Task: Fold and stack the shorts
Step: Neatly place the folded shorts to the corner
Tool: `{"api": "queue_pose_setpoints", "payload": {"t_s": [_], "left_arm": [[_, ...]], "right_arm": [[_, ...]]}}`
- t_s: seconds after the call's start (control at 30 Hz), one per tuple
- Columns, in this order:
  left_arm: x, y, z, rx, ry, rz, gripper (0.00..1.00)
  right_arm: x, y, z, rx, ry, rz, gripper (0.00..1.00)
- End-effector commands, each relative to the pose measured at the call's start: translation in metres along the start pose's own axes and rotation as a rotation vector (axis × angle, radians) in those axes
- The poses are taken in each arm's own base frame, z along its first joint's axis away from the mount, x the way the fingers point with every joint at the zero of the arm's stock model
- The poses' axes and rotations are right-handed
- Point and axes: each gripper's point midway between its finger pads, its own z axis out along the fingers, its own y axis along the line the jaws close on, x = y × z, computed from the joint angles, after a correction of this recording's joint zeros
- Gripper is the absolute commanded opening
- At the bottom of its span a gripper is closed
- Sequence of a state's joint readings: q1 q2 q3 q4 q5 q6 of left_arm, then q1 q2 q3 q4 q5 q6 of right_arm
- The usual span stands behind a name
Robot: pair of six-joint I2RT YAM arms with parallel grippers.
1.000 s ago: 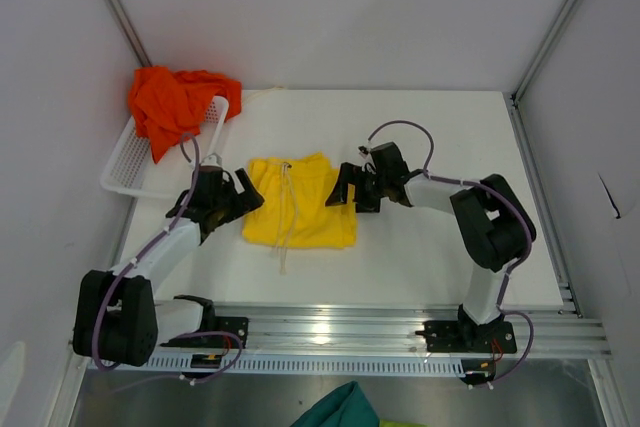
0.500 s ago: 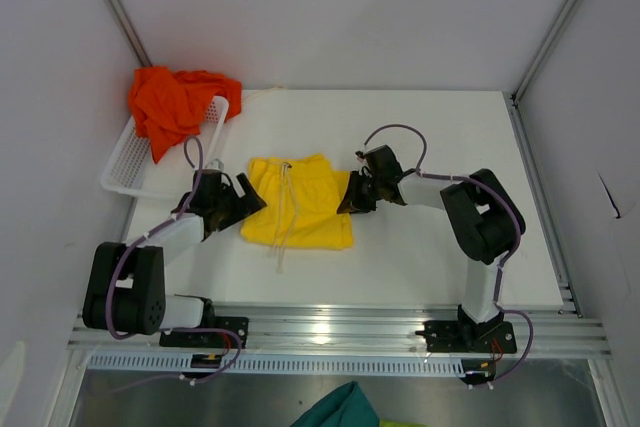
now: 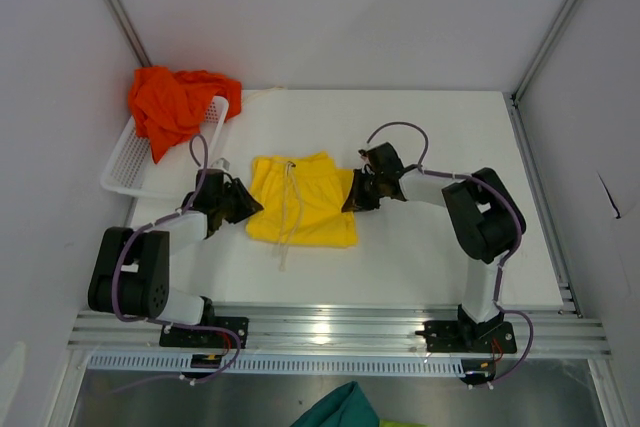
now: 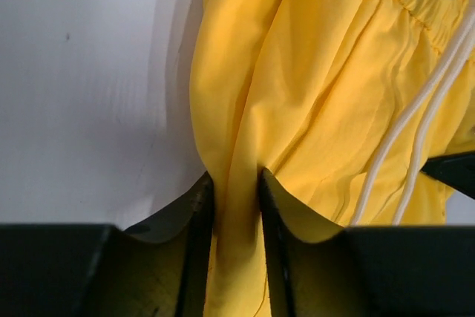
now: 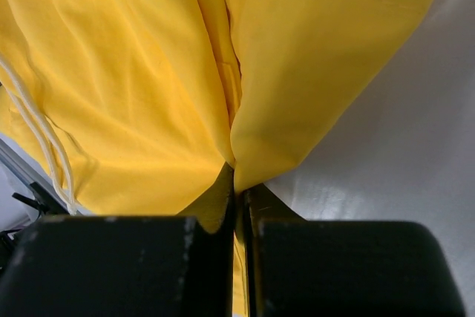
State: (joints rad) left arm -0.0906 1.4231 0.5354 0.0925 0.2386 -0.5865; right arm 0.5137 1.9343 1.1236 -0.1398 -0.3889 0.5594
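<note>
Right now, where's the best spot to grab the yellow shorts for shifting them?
Grab the yellow shorts by the two side edges, coming in low over the table from each side. They lie flat, drawstrings down the middle, and the sides are thick folded edges. The left end effector and right end effector pinch exactly there.

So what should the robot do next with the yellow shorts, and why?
Probably lift both sides a little, together, to shift the folded shorts to the right. The left gripper and the right gripper each pinch an opposite edge of the yellow shorts, which lie folded on the table.
</note>
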Motion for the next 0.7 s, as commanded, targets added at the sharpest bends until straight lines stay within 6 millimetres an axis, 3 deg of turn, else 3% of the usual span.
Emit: {"api": "queue_pose_setpoints", "payload": {"t_s": [0.0, 0.23, 0.3, 0.4, 0.5, 0.57, 0.6, 0.67], "left_arm": [[-0.004, -0.017, 0.002, 0.083, -0.016, 0.03, 0.31], [0.004, -0.055, 0.008, 0.151, 0.01, 0.084, 0.18], [-0.003, -0.074, 0.01, 0.166, -0.008, 0.096, 0.21], [0.013, -0.088, 0.023, 0.13, 0.041, 0.098, 0.26], [0.01, -0.123, 0.042, 0.166, 0.063, 0.081, 0.26], [0.032, -0.131, 0.06, 0.162, 0.12, 0.072, 0.26], [0.026, -0.15, 0.064, 0.193, 0.109, 0.079, 0.26], [0.052, -0.161, 0.078, 0.191, 0.162, 0.093, 0.25]], "right_arm": [[-0.005, -0.028, -0.007, 0.104, -0.003, 0.003, 0.0], [-0.013, -0.039, -0.016, 0.138, -0.011, 0.008, 0.0], [-0.022, -0.052, -0.024, 0.159, -0.031, 0.033, 0.0], [-0.027, -0.07, -0.036, 0.175, -0.043, 0.076, 0.0], [-0.041, -0.093, -0.056, 0.191, -0.076, 0.122, 0.0], [-0.052, -0.113, -0.074, 0.208, -0.102, 0.161, 0.0], [-0.053, -0.121, -0.08, 0.222, -0.102, 0.172, 0.0], [-0.066, -0.145, -0.102, 0.276, -0.148, 0.216, 0.0]]}}
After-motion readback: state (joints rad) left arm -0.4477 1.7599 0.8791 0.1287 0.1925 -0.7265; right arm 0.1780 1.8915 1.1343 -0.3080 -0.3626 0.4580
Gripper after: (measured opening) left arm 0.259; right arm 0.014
